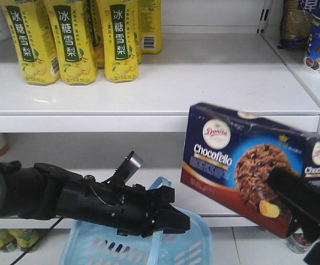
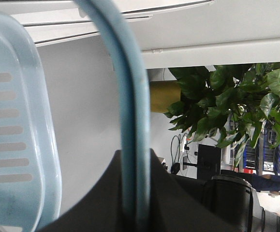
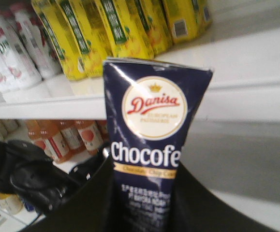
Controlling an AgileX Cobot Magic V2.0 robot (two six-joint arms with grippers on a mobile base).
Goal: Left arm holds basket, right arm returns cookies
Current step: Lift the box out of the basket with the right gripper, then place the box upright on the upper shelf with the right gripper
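The right arm's fingers [image 3: 84, 203], thick and matte black, are spread only as far as the thickness of the dark blue rectangular cardboard cookie carton [image 3: 149, 125] and pinch it between them. One finger lies against each broad face near the carton's lower end in the right wrist view. In the front view one of these fingers lies across the printed chocolate-chip cookie at the carton's right part.

The carton carries a round white "Danisa" logo, white "Chocofello" lettering and a red-brown band along its lower edge. It is held in the air in front of the edge of the white metal shelf [image 1: 148, 91], with its right end tilted lower than its left. It sits to the right of the pale light-blue slotted plastic basket [image 1: 195, 243], higher than it and apart from it.

The left arm's fingers [image 1: 173, 220], on the bulky black cabled left arm [image 1: 60, 193], are pressed together on the basket's light-blue loop handle [image 2: 130, 121], which runs down between them in the left wrist view. The basket's body sits below them. Yellow drink cartons [image 1: 71, 38] stand on the shelf above.
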